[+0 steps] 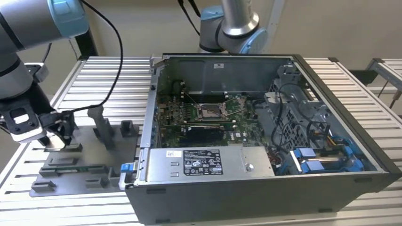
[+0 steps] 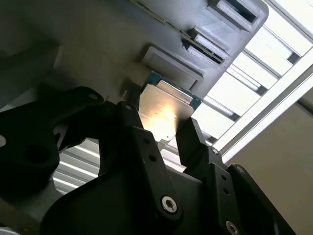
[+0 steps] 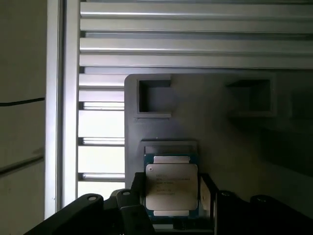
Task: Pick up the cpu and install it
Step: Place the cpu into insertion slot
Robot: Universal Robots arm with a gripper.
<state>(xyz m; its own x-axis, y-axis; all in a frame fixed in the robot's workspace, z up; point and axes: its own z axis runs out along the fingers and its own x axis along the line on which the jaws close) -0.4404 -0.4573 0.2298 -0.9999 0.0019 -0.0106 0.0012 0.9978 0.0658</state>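
One cpu [image 3: 171,188] — gripped in hand [image 3: 171,182].

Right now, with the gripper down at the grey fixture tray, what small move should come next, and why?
Probably a short, straight lowering. The gripper appears shut on the cpu, its fingers flanking it just above the fixture tray pocket, so setting it down there seems wise.
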